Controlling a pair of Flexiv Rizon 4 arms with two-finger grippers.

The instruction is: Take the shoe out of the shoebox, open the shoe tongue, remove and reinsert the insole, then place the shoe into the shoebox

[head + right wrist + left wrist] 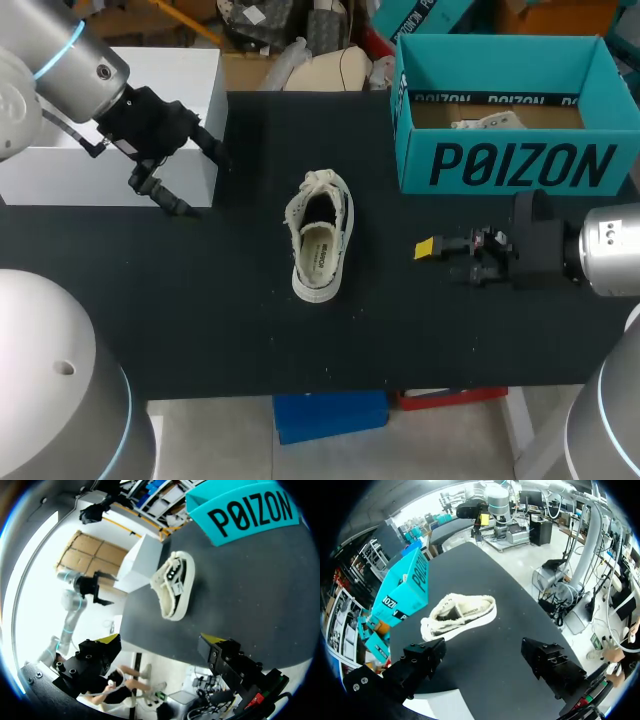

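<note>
One white sneaker (320, 237) stands on its sole on the black table (200, 320), outside the teal shoebox (510, 165).
Both grippers are spread wide and hold nothing. The left gripper (198, 178) hangs well to the sneaker's left beside a white box (60, 175), and the right gripper (436, 252) is well to its right, in front of the shoebox.

Left arm (50, 70) and right arm (612, 250): silver-grey rounded housings, blue light rings at the joints. Left tool (195, 178) and right tool (440, 258): black bodies, socket screws; right fingertips (212, 639) yellow.
</note>
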